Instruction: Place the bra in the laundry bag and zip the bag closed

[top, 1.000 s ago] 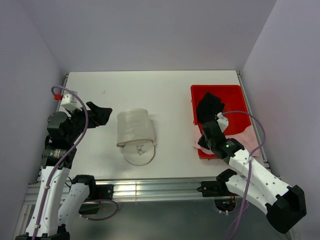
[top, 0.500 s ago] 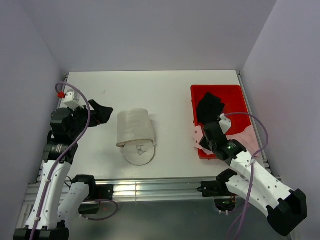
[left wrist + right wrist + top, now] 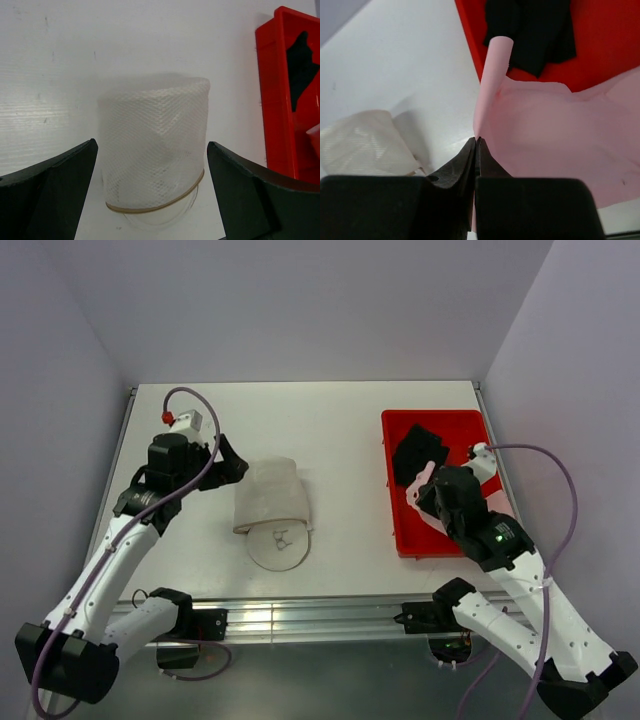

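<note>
Pink cloth, thin and limp, is pinched in your right jaws, which are closed on a fold of the bra (image 3: 540, 130) above the red bin (image 3: 400, 545); the rest spreads below, beside the black garment (image 3: 530, 30); expect it to weigh almost nothing, sag and snag, so a bunched fold is the best hold. Your left jaws stand wide apart, facing the laundry bag (image 3: 152, 155) on the surface (image 3: 340, 430); its mesh looks soft, so take it by the rim.
</note>
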Controlling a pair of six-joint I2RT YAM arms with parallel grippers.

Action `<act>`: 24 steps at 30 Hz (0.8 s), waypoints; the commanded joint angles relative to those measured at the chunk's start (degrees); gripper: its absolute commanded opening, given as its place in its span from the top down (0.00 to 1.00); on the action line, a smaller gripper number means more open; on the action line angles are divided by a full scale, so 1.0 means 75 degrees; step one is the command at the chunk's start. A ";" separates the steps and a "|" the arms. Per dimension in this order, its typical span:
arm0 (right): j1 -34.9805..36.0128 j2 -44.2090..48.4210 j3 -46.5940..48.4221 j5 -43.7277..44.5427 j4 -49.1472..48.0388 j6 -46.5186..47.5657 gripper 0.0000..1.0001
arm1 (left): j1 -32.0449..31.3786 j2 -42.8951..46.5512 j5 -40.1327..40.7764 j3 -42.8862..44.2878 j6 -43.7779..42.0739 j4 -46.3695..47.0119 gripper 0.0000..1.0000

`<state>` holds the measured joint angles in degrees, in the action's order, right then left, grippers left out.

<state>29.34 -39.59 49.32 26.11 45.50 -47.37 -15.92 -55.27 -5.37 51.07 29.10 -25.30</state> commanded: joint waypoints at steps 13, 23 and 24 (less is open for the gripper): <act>-0.0057 -0.1282 0.3688 -0.0492 0.0333 0.1008 1.00 | -0.0443 -0.1818 0.1184 0.1488 -0.0786 -0.0740 0.09; -0.0045 -0.1775 0.4228 -0.1721 -0.0312 0.0868 1.00 | -0.0935 -0.2615 0.1617 0.2366 -0.1115 -0.1442 0.14; -0.0034 -0.1880 0.4275 -0.1816 -0.0428 0.0844 1.00 | -0.0947 -0.2650 0.1629 0.2390 -0.1115 -0.1466 0.17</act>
<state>29.21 -52.56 77.89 16.51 47.07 -40.86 -22.09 -74.76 5.08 65.78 22.83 -34.30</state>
